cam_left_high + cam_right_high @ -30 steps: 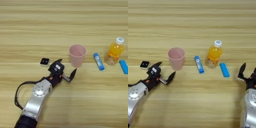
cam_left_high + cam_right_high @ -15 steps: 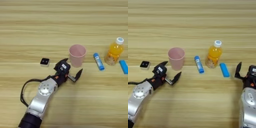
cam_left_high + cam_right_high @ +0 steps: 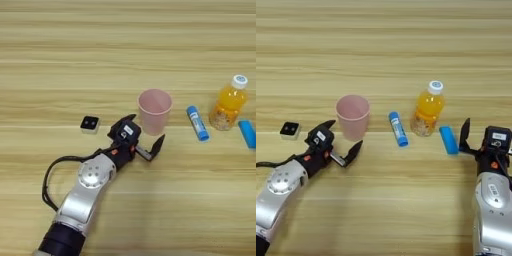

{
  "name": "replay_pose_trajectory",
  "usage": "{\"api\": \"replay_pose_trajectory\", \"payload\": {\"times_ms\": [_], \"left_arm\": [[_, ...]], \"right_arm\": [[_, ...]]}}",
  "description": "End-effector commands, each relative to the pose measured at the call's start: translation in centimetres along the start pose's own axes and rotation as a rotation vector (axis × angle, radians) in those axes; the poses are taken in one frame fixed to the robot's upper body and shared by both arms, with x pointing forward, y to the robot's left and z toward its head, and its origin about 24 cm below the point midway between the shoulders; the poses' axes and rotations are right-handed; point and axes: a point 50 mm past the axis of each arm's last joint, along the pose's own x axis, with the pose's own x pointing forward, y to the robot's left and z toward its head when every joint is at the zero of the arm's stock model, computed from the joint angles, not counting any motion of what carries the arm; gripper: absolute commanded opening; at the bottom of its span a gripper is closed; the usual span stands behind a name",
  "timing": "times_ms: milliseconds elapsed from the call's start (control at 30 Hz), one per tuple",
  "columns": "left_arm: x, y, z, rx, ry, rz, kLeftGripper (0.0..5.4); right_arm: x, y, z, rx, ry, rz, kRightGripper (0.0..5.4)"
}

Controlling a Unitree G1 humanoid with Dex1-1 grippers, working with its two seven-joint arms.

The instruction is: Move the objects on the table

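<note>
Forward since last frame: my left claw (image 3: 143,135), spread wide to straddle the upright pink plastic cup (image 3: 154,111) just ahead; right claw (image 3: 476,136) parked, open.

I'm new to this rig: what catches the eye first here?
The left gripper, fingers spread open, sits right at the base of the upright pink cup mid-table. To the right stands an orange juice bottle between two blue bars, with the right gripper beside the outer one.
</note>
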Motion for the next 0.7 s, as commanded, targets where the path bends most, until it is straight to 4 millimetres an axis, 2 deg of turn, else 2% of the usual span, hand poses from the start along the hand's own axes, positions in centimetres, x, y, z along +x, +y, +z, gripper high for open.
{"api": "replay_pose_trajectory", "payload": {"times_ms": [33, 700], "left_arm": [[0.8, 0.3, 0.1, -0.004, 0.000, 0.020, 5.40], [2.6, 0.5, 0.4, -0.017, -0.004, 0.024, 5.40]], "right_arm": [[0.0, 0.1, 0.2, -0.007, -0.010, 0.013, 5.38], [-0.2, 0.5, 0.2, 0.003, -0.010, 0.017, 5.38]]}}
